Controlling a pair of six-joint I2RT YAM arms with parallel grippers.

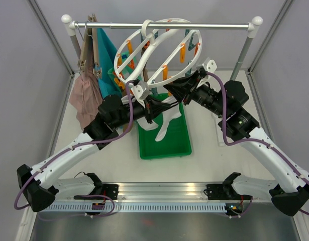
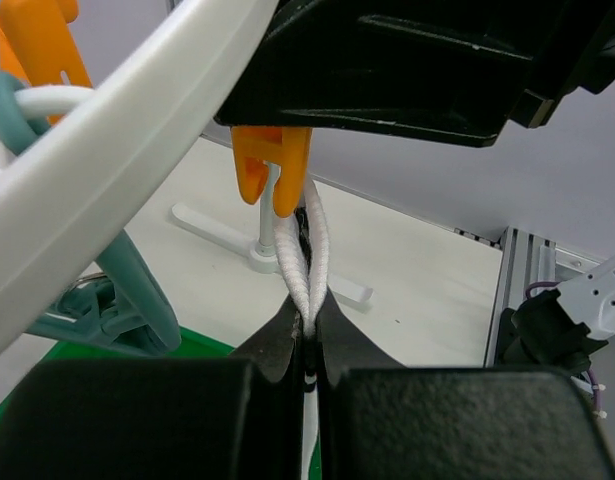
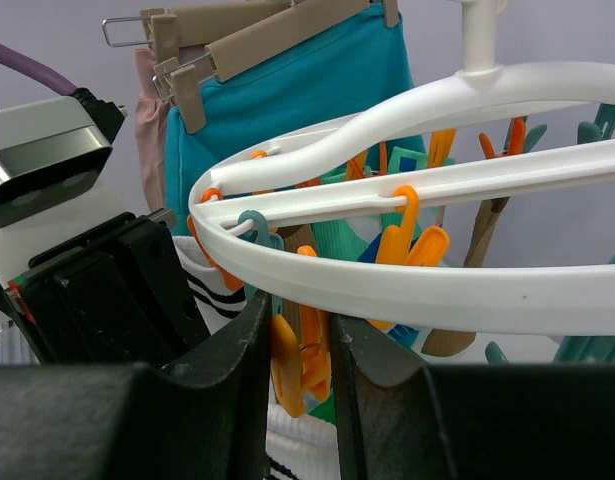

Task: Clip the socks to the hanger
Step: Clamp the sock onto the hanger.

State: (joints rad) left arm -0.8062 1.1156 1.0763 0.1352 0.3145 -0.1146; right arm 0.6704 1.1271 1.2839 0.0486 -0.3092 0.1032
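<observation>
Nearest the left wrist camera, the left gripper (image 2: 309, 316) has its black fingers pressed together on the doubled edge of a white sock (image 2: 314, 240). The sock runs straight up towards 12 o'clock to the lower end of an orange peg (image 2: 272, 165). Whether the peg has bitten onto it cannot be told.

That peg sits between the fingers of the right gripper (image 3: 297, 345), which are closed against its two sides. In the right wrist view the sock's black cuff stripes show at 9 o'clock of the peg and again under it.

The peg hangs from the hanger (image 1: 144, 56), a round white ring with spokes. The ring is tilted and hooked on the rail (image 1: 209, 25) at 12 o'clock of the table. More orange and teal pegs dangle around it.

From above, both grippers meet just under the ring's near rim, over the far end of a green tray (image 1: 144, 148) at the table's centre. White sock fabric shows against the tray.

At 10 to 11 o'clock a teal garment (image 1: 106, 60) and a pink one (image 1: 84, 100) hang from tan clothes hangers (image 3: 257, 40).
</observation>
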